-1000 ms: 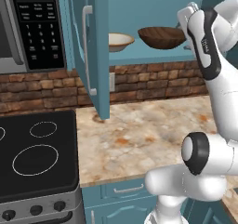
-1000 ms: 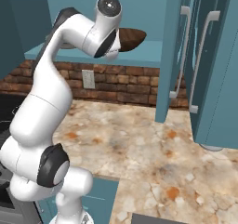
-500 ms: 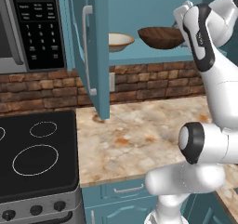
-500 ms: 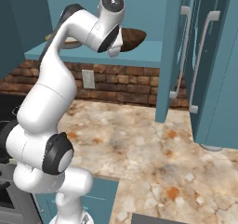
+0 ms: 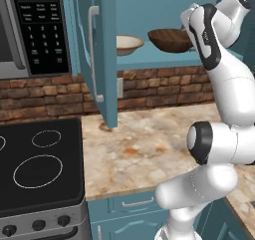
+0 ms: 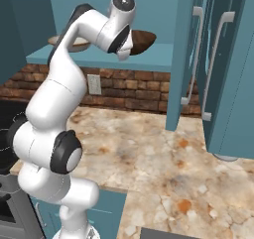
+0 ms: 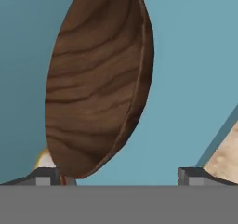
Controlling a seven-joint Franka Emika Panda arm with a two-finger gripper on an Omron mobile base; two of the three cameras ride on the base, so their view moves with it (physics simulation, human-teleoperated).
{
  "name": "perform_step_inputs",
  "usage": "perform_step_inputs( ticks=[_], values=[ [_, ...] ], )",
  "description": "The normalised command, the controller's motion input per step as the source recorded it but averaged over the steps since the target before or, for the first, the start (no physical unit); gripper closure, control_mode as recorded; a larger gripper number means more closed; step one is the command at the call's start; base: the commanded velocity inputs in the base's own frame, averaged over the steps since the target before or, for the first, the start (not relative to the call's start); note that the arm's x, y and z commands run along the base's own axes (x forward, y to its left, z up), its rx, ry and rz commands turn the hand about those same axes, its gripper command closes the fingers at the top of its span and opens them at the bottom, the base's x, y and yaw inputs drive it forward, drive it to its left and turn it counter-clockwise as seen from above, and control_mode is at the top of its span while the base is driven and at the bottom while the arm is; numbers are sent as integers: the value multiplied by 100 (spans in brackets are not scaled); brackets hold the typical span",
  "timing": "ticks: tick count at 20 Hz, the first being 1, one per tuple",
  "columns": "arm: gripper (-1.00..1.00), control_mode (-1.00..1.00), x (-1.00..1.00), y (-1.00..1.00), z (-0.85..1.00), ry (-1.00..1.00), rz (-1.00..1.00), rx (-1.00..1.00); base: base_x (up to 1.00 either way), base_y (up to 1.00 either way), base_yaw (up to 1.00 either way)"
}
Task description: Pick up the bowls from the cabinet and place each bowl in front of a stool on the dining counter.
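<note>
The dark brown wood-grained bowl [image 5: 168, 39] sits on the teal shelf [image 5: 149, 61] of the open cabinet, and the smaller beige-cream bowl [image 5: 127, 43] stands to its left. My gripper [image 7: 121, 176] is open at the brown bowl's right edge. In the hand view, which is rolled, the brown bowl [image 7: 97, 79] looms close, its rim just inside the left fingertip [image 7: 46, 175] and well apart from the other. From the right base view my hand covers the brown bowl's [image 6: 143, 40] left side, and the arm partly hides the beige bowl [image 6: 75, 45].
The cabinet's open door [image 5: 97, 50] with its bar handle hangs left of the bowls. A black microwave [image 5: 35, 30] and stove [image 5: 37, 169] are at the left. The marble worktop [image 5: 144, 139] lies below. The cabinet's other teal door stands open to the right.
My hand has edged closer to the brown bowl along the shelf and the forearm has swung higher. Both bowls stay where they were.
</note>
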Motion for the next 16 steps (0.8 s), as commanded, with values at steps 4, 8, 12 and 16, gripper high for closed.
perform_step_inputs(
  ticks=[4, 8, 12, 16],
  values=[
    [-100, -100, 40, 0, -13, 5, 0, 0, 0, 0, 0],
    [-100, -100, 43, 0, -7, 5, 0, 0, 0, 0, 0],
    [-100, -100, 44, 0, -2, 6, 0, 0, 0, 0, 0],
    [-100, -100, 6, 0, -1, 8, 0, 0, 0, 0, 0]
  ],
)
